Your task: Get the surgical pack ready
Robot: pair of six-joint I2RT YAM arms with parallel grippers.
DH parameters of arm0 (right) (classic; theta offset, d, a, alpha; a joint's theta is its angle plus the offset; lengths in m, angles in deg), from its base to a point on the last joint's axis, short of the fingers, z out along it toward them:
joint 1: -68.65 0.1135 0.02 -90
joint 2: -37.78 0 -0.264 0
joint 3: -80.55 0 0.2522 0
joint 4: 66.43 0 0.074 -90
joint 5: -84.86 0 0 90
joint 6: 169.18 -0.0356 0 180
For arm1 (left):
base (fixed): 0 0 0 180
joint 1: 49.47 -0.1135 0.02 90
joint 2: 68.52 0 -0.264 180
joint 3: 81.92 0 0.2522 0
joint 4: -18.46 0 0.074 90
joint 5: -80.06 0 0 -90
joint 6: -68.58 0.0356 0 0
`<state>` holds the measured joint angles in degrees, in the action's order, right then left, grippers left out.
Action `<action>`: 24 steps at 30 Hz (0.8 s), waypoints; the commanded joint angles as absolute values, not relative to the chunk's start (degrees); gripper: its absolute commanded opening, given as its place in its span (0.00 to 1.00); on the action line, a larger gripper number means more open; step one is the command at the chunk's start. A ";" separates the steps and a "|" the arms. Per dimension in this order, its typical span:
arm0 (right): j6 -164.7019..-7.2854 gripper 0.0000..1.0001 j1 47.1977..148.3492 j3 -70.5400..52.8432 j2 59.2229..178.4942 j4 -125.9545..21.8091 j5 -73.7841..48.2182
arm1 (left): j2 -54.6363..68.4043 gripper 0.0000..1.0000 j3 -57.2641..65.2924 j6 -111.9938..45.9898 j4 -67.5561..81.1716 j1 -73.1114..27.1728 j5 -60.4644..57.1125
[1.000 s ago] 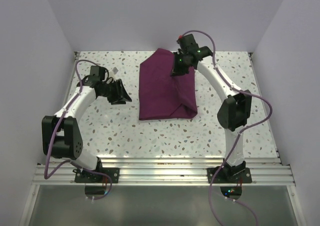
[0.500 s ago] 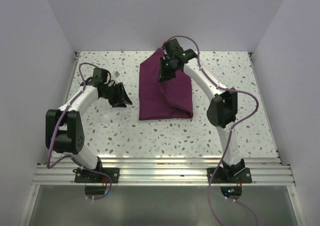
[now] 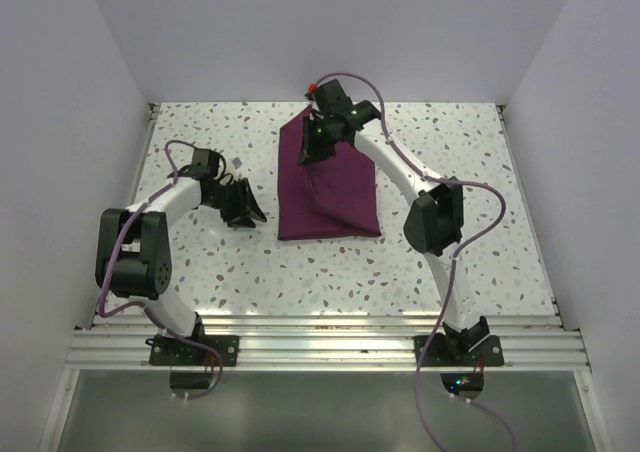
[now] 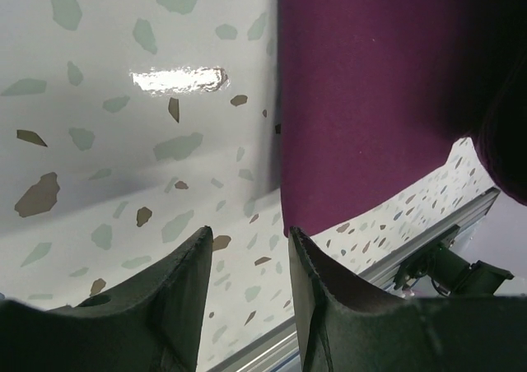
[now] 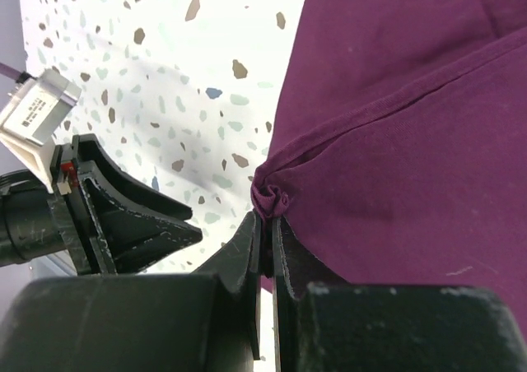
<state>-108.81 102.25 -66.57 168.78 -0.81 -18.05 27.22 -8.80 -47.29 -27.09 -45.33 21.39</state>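
Matte purple cloth (image 3: 335, 197), folded, hemmed edge, bunched corner clamped in right jaws, left jaws apart, empty, over glossy speckled bench (image 3: 450, 172)

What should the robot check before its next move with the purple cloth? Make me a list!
1. Right gripper pinching the purple cloth: ok, it is shut on a bunched corner.
2. Left gripper out of the way: ok, it is open and empty, beside the cloth's left edge.
3. Cloth lying flat: not ok, the pinched corner is held up and a flap is folded across.
4. Cloth on the table: ok, none of it hangs over an edge.
5. Anything wrapped inside: cannot tell, the cloth hides whatever is under it.
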 commanded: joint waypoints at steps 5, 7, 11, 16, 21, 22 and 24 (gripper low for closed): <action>-109.94 0.00 105.21 -70.85 172.34 -3.71 -22.02 | 29.30 0.46 -8.57 -48.05 -23.07 -45.78 23.02; -109.68 0.00 105.82 -71.90 173.39 -3.71 -21.93 | 29.48 0.46 -8.74 -48.14 -22.89 -45.69 23.02; -110.12 0.00 106.26 -72.87 174.62 -3.97 -21.76 | 29.56 0.46 -8.48 -47.97 -23.07 -45.69 22.93; -110.99 0.00 106.44 -73.13 175.67 -4.85 -21.31 | 29.74 0.46 -8.57 -47.79 -23.07 -45.69 22.93; -111.87 0.00 106.53 -73.14 176.99 -5.64 -21.05 | 29.74 0.46 -8.65 -47.35 -23.33 -45.69 22.67; -111.96 0.00 106.53 -73.14 177.26 -5.73 -21.14 | 29.65 0.46 -8.57 -47.26 -23.51 -45.69 22.58; -112.14 0.00 106.61 -73.40 177.87 -5.82 -21.14 | 29.30 0.46 -8.57 -47.18 -23.60 -45.69 22.41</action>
